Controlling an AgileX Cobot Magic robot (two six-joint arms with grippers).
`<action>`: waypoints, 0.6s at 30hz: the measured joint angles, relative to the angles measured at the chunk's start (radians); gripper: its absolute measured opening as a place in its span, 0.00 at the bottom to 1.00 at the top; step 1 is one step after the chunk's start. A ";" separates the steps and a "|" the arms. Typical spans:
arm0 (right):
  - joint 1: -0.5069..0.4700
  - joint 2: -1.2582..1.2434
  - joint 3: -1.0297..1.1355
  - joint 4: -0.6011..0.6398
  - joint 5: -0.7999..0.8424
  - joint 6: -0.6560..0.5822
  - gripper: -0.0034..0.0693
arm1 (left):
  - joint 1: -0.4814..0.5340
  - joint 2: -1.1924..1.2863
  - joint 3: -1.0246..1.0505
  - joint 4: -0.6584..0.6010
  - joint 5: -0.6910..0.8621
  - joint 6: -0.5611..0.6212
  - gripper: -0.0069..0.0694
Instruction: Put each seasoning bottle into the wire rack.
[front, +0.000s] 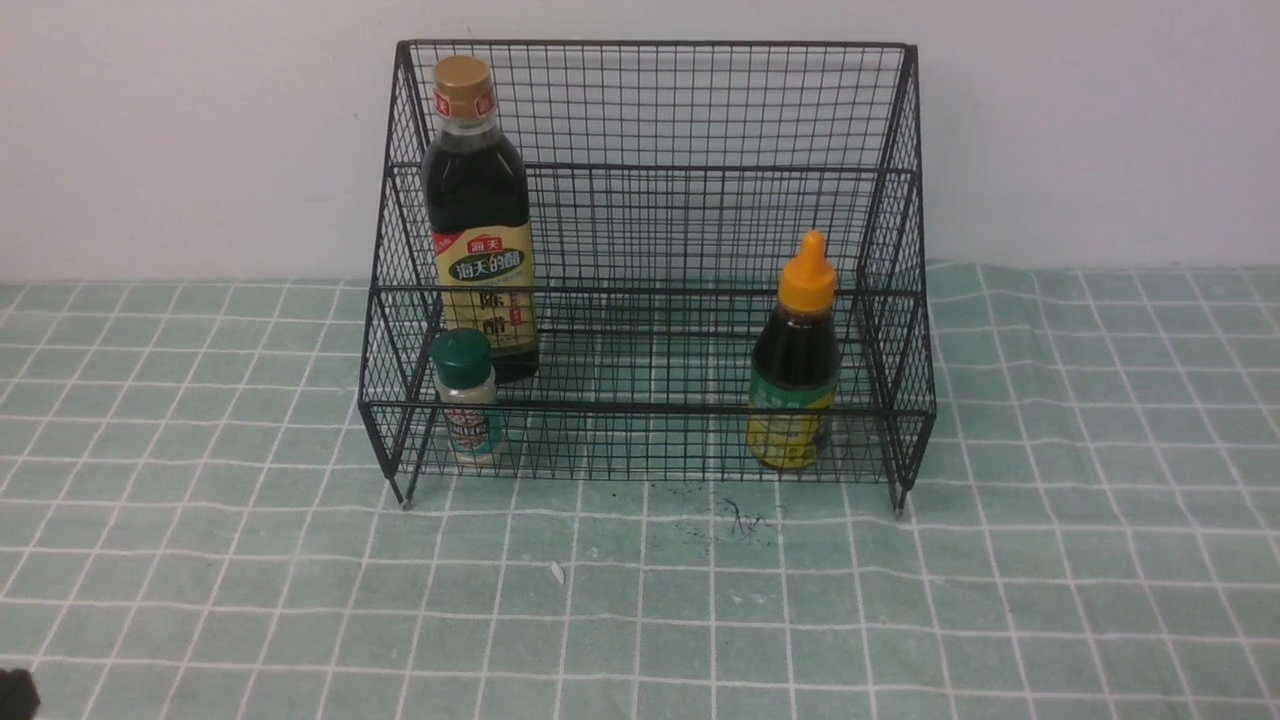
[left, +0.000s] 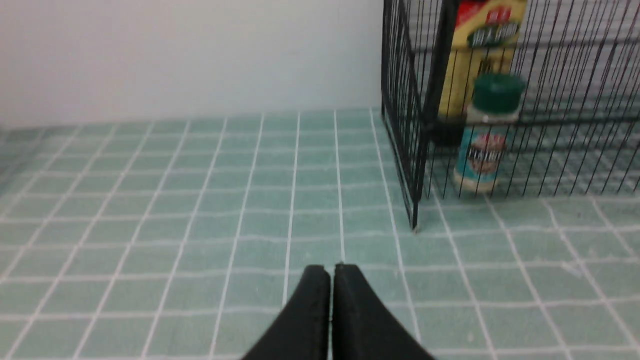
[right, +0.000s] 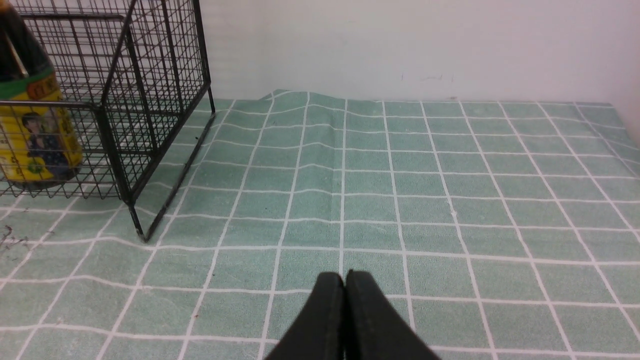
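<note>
The black wire rack (front: 700, 120) stands at the back of the table against the wall. On its upper tier at the left stands the tall dark vinegar bottle (front: 478, 215) with a gold cap. Below it, on the lower tier, sits the small shaker jar (front: 467, 405) with a green lid (left: 497, 92). The dark bottle with the orange nozzle cap (front: 796, 360) stands on the lower tier at the right, its yellow label (right: 37, 145) behind the mesh. My left gripper (left: 331, 270) is shut and empty, well short of the rack's left foot. My right gripper (right: 345, 276) is shut and empty, off the rack's right side.
A green checked cloth (front: 1050, 560) covers the table, with a ridge (right: 300, 130) beside the rack. Dark specks and a scribble (front: 740, 520) lie just in front of the rack, and a small white scrap (front: 557, 572) lies nearer me. A white wall (front: 150, 130) stands behind.
</note>
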 joint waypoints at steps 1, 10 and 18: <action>0.000 0.000 0.000 0.000 0.000 0.000 0.03 | 0.000 0.000 0.028 0.000 -0.013 0.000 0.08; 0.000 0.000 0.000 0.000 -0.001 0.000 0.03 | 0.000 0.000 0.086 0.000 -0.032 -0.011 0.08; 0.000 0.000 0.000 0.000 -0.001 0.000 0.03 | 0.000 0.000 0.086 0.000 -0.032 -0.011 0.08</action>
